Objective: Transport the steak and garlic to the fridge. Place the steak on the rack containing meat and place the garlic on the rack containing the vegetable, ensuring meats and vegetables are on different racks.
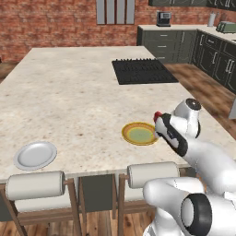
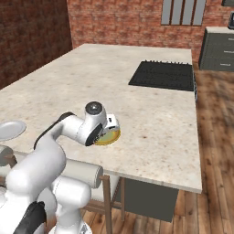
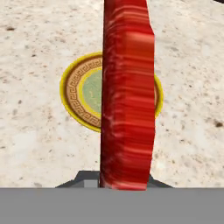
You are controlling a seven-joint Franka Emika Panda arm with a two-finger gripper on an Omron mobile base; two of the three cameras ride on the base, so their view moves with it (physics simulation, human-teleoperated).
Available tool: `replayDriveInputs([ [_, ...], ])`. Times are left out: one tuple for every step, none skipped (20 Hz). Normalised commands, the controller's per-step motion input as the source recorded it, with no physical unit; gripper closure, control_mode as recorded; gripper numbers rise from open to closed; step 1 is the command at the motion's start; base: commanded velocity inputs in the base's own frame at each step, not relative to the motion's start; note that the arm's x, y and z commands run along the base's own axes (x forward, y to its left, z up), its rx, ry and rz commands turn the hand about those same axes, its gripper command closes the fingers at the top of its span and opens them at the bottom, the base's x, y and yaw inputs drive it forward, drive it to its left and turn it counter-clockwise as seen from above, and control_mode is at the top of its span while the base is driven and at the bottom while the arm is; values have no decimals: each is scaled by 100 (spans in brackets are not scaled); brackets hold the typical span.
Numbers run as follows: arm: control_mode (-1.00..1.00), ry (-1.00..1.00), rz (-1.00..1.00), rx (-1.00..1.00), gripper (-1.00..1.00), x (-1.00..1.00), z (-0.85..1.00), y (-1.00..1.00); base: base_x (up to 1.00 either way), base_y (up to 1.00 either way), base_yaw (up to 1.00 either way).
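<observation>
- Nearest to us, two padded stool backs [image 1: 36,184] stand against the near edge of the surface [image 1: 69,97], one toward its left corner and one [image 1: 153,174] closer to the middle.
- We see the end effector [image 1: 159,120] just above the near edge of the surface, at the right rim of the yellow plate [image 1: 138,133]; in the right base view it sits at [image 2: 111,123], partly covering that plate [image 2: 109,137].
- We read the end effector as clamped on the steak [image 3: 127,94]: in the hand view the red slab stands upright between the fingertips, rising from the bottom to the top of the picture, and in the left base view a bit of red [image 1: 158,114] shows at the tip.
- The steak is held above the yellow plate [image 3: 76,94], off the surface; the plate's green centre and patterned brown band show behind it.
- A grey plate [image 1: 35,155] lies near the near left corner of the surface, well apart from the yellow one.
- Farther back, a black cooktop [image 1: 143,70] is set into the surface toward its right edge and far end.
- Beyond the surface, dark cabinets [image 1: 179,44] run along the brick wall [image 1: 50,23].
</observation>
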Motion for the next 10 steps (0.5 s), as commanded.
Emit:
replayDriveInputs([
  [-100, 0, 0, 3, 100, -100, 100, 0, 0, 0, 0],
  [-100, 0, -1, 1, 100, -100, 100, 0, 0, 0, 0],
  [-100, 0, -1, 1, 100, -100, 100, 0, 0, 0, 0],
  [-100, 0, -2, 3, 100, -100, 99, 0, 0, 0, 0],
  [-100, 0, -3, 3, 100, -99, 99, 0, 0, 0, 0],
  [-100, 0, -4, 3, 100, -95, 100, 0, 0, 0, 0],
  [-100, 0, -6, 3, 100, -82, 100, 0, 0, 0, 0],
  [-100, 0, -7, 4, 100, -74, 100, 0, 0, 0, 0],
  [-100, 0, -5, 0, 100, -91, 86, 0, 0, 0, 0],
  [-100, -5, -4, 0, 100, -97, 87, 0, 0, 0, 0],
])
